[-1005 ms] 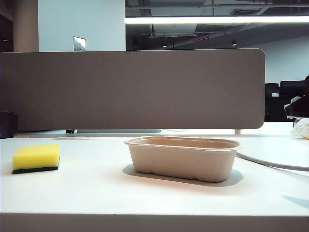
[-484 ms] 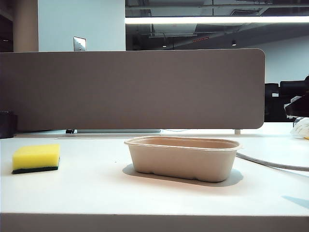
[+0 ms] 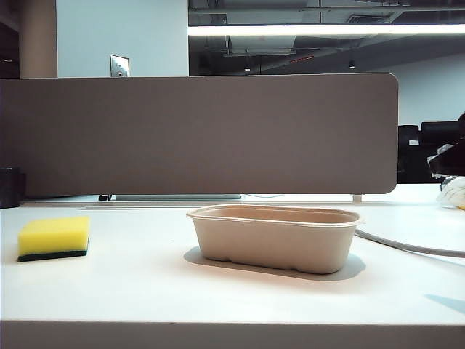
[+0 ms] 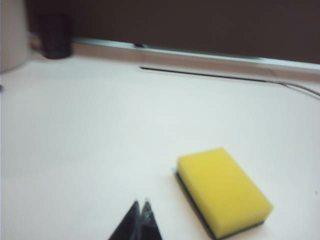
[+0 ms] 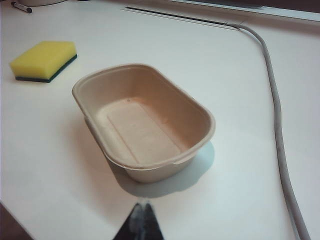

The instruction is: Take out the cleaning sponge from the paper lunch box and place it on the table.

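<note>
The cleaning sponge point(image 3: 54, 238) lay on the white table point(image 3: 145, 283), well to the left of the paper lunch box point(image 3: 275, 238) in the exterior view, yellow foam up and the dark green scouring layer flat against the surface. The lunch box stood upright near the middle of the table with nothing inside it; the right wrist view showed its bare moulded floor. Behind both ran the grey-brown partition panel point(image 3: 196, 134) along the back edge. A grey cable point(image 5: 274, 110) trailed across the table on the far side of the box from the sponge.

Of the two arms, only the right appeared in the exterior view. The left end effector point(image 4: 139, 206) showed in its wrist view with the two dark fingertips pressed together, clenched on nothing, raised off the table just beside the sponge and not touching it. The right end effector point(image 5: 142, 206) was likewise clenched and held nothing, hanging above the table near the box's closer end. A dark cup-like object point(image 4: 55, 35) stood at the table's back edge.
</note>
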Available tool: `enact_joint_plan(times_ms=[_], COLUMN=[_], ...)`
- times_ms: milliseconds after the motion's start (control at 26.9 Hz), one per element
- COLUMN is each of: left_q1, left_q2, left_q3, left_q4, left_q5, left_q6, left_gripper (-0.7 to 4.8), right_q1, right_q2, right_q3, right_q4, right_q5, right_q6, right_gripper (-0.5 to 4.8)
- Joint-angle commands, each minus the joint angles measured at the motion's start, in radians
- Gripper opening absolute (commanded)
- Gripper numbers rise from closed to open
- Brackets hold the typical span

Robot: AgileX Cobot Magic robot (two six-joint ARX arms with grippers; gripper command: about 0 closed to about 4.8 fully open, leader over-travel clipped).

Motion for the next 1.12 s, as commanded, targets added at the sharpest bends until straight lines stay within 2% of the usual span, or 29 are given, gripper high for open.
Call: enact_joint_plan(times_ms=[37,149,521,633,782,1117], left_q1=[-0.042,-0.068,-0.112,-0.113,-0.121,-0.131], left_q2=[-0.001,-0.001,-0.001,-0.001,-0.001,-0.001], left_q3=[-0.058,-0.097,-0.103,-0.103,-0.103,-0.103], left_q4=[0.133,0.179,0.181,0.181,0.182,0.181], left_q5=[0.013,0.019,0.025,0.025,0.022,0.023], left_q6=[0.049,0.078,0.2,0.188,0.126,0.087], left_gripper=[-0.04,-0.04,-0.04,-0.04,-0.04,-0.04], right_q1=[0.0,0.0,0.0,0.0,0.0,0.0], right_q2=[-0.001,-0.001,-0.002,-0.002,-0.002,-0.002], right_q3=[0.001,0.001,0.001,0.001,0.001,0.001], right_q4=[0.017,0.018,0.018,0.017,0.018,0.017], right_q5=[0.001,0.001,0.001,0.001,0.001,0.001], right_q6=[0.0,0.0,0.0,0.0,0.0,0.0], right_gripper=[-0.05,-0.05,-0.05,-0.05,-0.05,-0.05])
